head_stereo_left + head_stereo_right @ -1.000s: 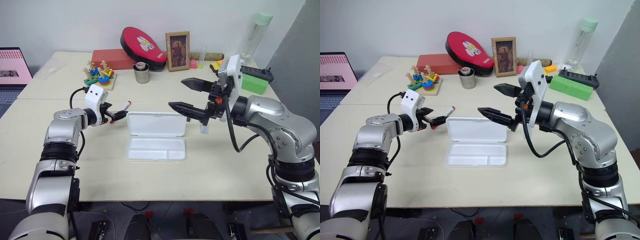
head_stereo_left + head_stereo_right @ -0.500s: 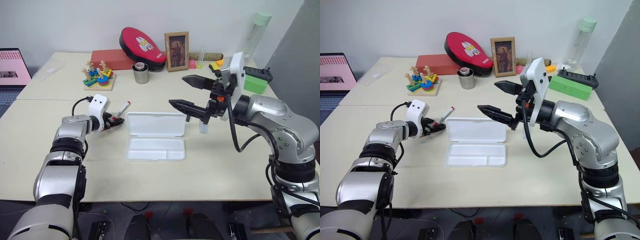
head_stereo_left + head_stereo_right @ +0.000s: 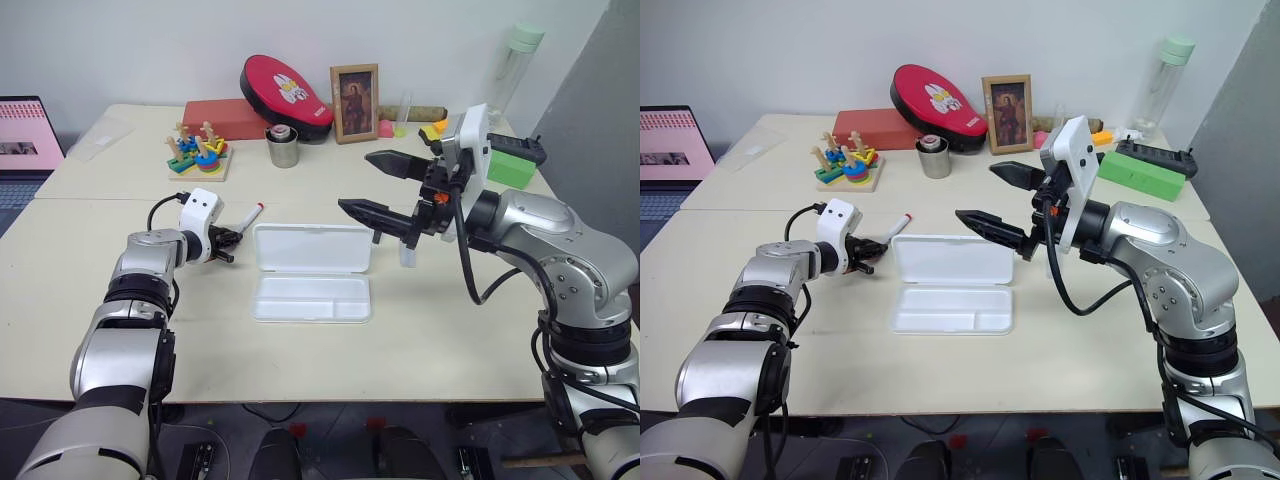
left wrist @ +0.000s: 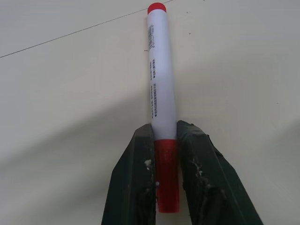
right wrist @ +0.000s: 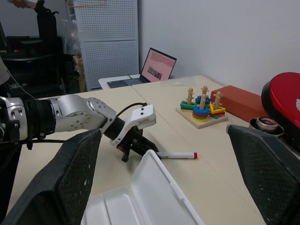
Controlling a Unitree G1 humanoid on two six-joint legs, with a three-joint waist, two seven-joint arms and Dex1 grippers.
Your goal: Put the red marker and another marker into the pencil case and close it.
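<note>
The left gripper (image 4: 165, 154) clenches the red marker (image 4: 161, 93) lying on the tabletop (image 3: 90, 260) beside the open case (image 3: 311, 270); the right gripper (image 3: 385, 188) hangs spread above.

Bare table (image 3: 130, 330) is left around the open pencil case (image 3: 311, 298), whose raised lid stands on the far side of its tray, with the red marker (image 3: 247, 215) to the left.
</note>
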